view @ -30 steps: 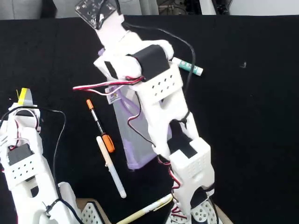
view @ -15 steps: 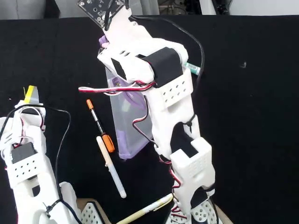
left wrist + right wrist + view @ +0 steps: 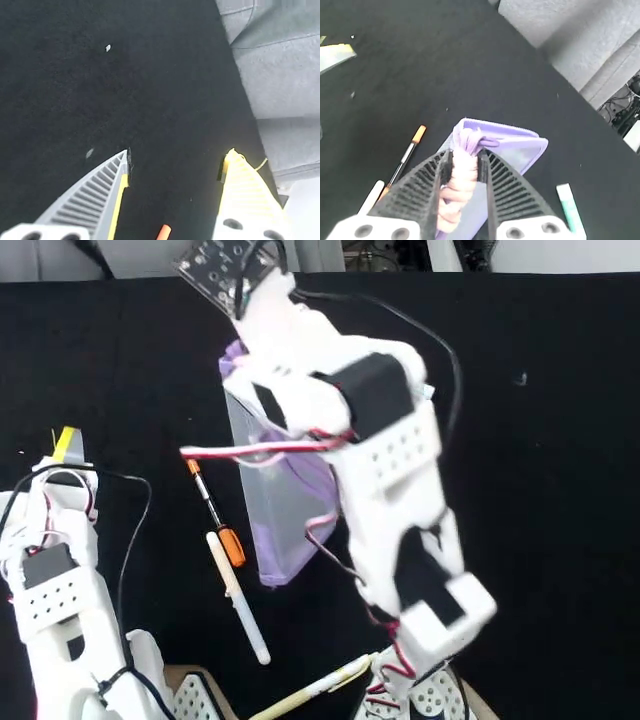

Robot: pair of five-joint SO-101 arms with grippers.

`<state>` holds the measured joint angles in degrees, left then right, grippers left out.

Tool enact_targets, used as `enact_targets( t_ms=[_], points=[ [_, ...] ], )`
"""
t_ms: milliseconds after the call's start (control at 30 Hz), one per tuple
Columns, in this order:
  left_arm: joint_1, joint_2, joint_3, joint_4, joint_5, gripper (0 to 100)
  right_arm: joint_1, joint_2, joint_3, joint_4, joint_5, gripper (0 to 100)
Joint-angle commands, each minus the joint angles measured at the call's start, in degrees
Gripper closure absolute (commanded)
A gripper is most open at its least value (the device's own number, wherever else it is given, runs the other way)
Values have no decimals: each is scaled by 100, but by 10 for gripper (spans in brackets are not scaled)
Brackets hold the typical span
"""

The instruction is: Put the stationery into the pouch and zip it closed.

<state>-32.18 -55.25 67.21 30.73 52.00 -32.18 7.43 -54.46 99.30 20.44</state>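
Over the table point(image 3: 540, 490): right claw point(image 3: 465, 156) clamped on pouch point(image 3: 515, 147) cord, seemingly lifted | left claw point(image 3: 178, 154) spread, empty

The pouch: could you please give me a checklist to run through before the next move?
1. Hold: right gripper shut on the cord of the pouch: ok.
2. Mouth of the pouch open for loading: cannot tell.
3. Helper: left gripper open and empty: ok.
4. Stationery inside: not ok; the orange pen, white pen and green-tipped pen lie on the table.
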Motion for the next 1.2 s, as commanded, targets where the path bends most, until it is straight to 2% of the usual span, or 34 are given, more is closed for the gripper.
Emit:
enact_targets(
  t_ms=[0, 133, 333, 467, 700, 800, 933, 1067, 1167],
  points=[
    [66, -9, -927, 932, -9, 701, 70, -813, 681, 141, 53, 988],
    [101, -9, -1508, 1574, -9, 701, 70, -1244, 1332, 44, 62, 988],
    [936, -9, -2123, 2092, -237, 698, 53, -1736, 2044, 44, 62, 988],
    [1385, -62, -2615, 2198, -774, 700, 53, -2097, 2607, 26, 62, 988],
    [1481, -70, -3495, 2198, -1143, 700, 62, -2738, 3503, -114, 62, 988],
    [1534, -70, -3811, 2207, -1125, 700, 44, -3046, 4004, -299, 229, 988],
    [2220, -70, -4233, 2752, -1064, 700, 44, -3495, 4769, -695, 281, 988],
    [3046, -70, -4541, 3420, -440, 700, 44, -3890, 5552, -1125, 281, 988],
    [3424, -70, -4664, 3525, -378, 700, 35, -4110, 5930, -1371, 281, 988]
  ],
)
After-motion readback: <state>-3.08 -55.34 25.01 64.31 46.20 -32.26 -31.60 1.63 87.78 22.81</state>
